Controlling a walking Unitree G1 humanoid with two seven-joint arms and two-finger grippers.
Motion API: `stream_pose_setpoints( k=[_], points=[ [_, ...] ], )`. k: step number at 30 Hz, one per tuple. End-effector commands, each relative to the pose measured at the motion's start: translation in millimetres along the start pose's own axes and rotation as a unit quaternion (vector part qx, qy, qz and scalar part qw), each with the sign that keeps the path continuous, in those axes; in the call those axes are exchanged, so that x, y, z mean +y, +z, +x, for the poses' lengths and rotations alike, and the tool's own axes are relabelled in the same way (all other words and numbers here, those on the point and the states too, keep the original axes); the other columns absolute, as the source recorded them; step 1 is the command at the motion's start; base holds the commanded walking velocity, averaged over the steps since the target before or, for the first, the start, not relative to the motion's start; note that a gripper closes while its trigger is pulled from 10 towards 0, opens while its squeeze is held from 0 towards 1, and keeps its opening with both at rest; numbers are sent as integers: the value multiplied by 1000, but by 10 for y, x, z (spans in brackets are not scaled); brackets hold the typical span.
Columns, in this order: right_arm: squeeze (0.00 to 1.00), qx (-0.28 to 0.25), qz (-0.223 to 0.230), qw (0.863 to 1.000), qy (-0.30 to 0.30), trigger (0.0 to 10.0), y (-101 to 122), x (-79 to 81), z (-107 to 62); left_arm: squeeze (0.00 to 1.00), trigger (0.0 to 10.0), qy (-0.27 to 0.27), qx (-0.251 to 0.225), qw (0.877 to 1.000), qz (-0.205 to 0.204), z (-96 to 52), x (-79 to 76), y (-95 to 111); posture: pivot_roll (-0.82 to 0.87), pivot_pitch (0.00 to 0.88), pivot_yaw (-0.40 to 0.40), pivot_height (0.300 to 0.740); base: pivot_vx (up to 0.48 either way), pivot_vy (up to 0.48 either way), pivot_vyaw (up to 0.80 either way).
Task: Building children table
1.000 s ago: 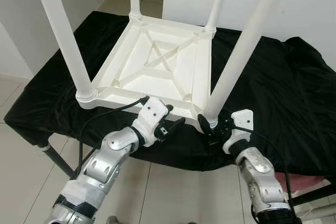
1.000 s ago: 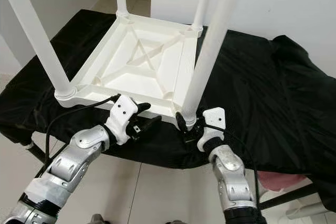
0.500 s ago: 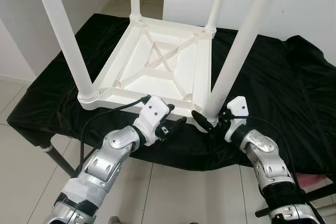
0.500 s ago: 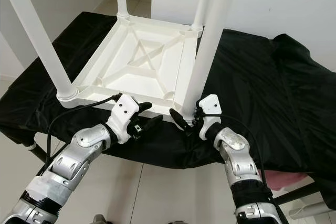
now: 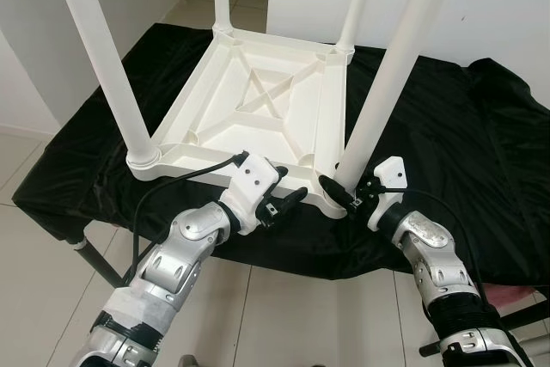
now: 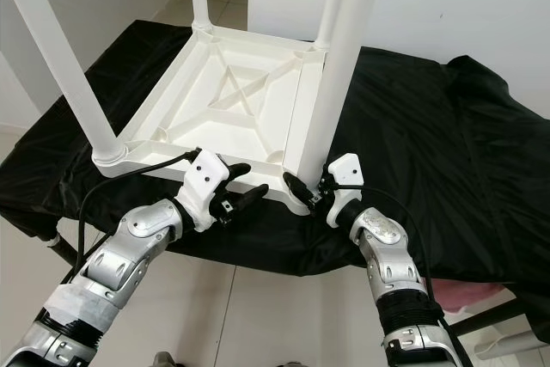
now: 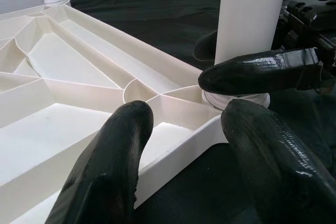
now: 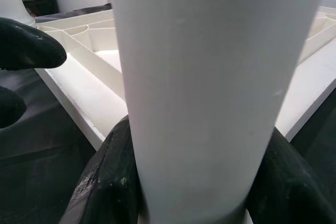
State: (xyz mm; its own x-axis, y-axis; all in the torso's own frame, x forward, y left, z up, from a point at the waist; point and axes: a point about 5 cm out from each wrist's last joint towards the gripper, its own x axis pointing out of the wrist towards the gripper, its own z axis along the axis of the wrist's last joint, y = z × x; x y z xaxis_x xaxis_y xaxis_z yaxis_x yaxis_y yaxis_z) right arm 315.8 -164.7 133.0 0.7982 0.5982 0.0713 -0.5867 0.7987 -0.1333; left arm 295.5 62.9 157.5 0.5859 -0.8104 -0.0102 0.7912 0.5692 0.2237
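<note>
**Both hands at the near edge of the upturned children's table**

A white plastic children's table (image 5: pixel 258 109) lies upside down on a tabletop draped in black cloth (image 5: pixel 447 143), its ribbed underside facing up and its four white legs standing upward. The near right leg (image 5: pixel 382 83) rises from the table's near right corner, and the near left leg (image 5: pixel 103 58) from the near left corner.

The right hand (image 5: pixel 342 192) is at the foot of the near right leg, just right of it and low against the corner socket. In the right wrist view the leg (image 8: pixel 210 87) stands between the two black fingers (image 8: pixel 105 182), which press against it on either side, so the hand is clamped on the leg's base.

The left hand (image 5: pixel 286 204) is at the table's near rim, just left of that same corner. In the left wrist view its fingers (image 7: pixel 113 166) are spread apart, one over the ribbed inside and one outside the rim (image 7: pixel 178 153), straddling it; whether they touch it cannot be told. The two hands are near each other, with the corner between them.

A black cable (image 5: pixel 185 178) runs along the left arm.
</note>
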Motion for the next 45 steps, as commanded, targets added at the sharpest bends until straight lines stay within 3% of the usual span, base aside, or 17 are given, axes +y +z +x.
stream_pose_setpoints(
  k=[1,5,6,8,10,14,16,18,19,21,24,35,37,38,39,40,45],
  points=[
    [0,9,16,999,-31,10000,-61,26,-33,0,10000,-64,-1,998,3,14,-75,-2,-53,69,-2,740,0,0,0],
    [0,9,19,999,-47,10000,-61,24,-32,0,10000,-66,0,998,2,13,-73,-13,-53,69,-2,740,0,0,0],
    [0,10,31,994,-107,10000,-68,48,-44,0,10000,-67,-1,998,-1,21,-87,-5,-52,73,1,740,0,0,0],
    [0,10,31,994,-107,10000,-68,48,-44,0,10000,-67,-1,998,-1,21,-87,-5,-52,73,1,740,0,0,0],
    [0,6,41,984,-174,10000,-75,167,-70,0,10000,-69,-2,998,-1,21,-124,-5,-42,80,-7,740,0,0,0],
    [0,7,45,979,-201,10000,-89,213,-86,0,10000,-69,-2,998,-2,24,-137,-7,-32,88,-21,740,0,0,0],
    [0,19,73,958,-276,10000,-165,356,-114,0,10000,-62,0,998,-7,-1,-166,-29,-14,102,-48,740,0,0,0],
    [0,22,89,950,-297,10000,-186,424,-104,0,10000,-57,-1,998,-10,-16,-172,-35,-13,104,-50,740,0,0,0],
    [0,22,89,950,-297,10000,-186,424,-104,0,10000,-57,-1,998,-10,-16,-172,-35,-13,104,-50,740,0,0,0],
    [0,13,100,956,-274,10000,-152,599,-13,0,10000,-46,1,999,-16,-51,-183,-54,-9,110,-55,740,0,0,0],
    [0,10,99,960,-262,10000,-117,635,2,0,10000,-44,1,999,-17,-65,-192,-63,-10,107,-60,740,0,0,0],
    [0,20,80,960,-269,10000,-100,592,-52,0,10000,-39,3,999,-15,-89,-170,-69,-3,103,-70,740,0,0,0],
    [51,18,79,961,-264,10000,-88,592,-57,0,10000,-39,4,999,-16,-92,-182,-73,-2,100,-72,740,0,0,0],
    [933,13,79,962,-260,10000,-71,581,-69,0,10000,-40,4,999,-16,-94,-193,-76,-2,97,-72,740,0,0,0],
    [933,9,80,963,-258,10000,-60,574,-77,0,10000,-40,4,999,-17,-95,-200,-77,-2,97,-72,740,0,0,0],
    [1000,4,79,966,-248,10000,-48,572,-87,0,10000,-40,4,999,-17,-95,-206,-79,0,94,-73,740,0,0,0],
    [1000,-4,70,969,-237,10000,-34,501,-147,0,10000,-41,4,999,-17,-95,-214,-81,0,88,-76,740,0,0,0]
  ],
)
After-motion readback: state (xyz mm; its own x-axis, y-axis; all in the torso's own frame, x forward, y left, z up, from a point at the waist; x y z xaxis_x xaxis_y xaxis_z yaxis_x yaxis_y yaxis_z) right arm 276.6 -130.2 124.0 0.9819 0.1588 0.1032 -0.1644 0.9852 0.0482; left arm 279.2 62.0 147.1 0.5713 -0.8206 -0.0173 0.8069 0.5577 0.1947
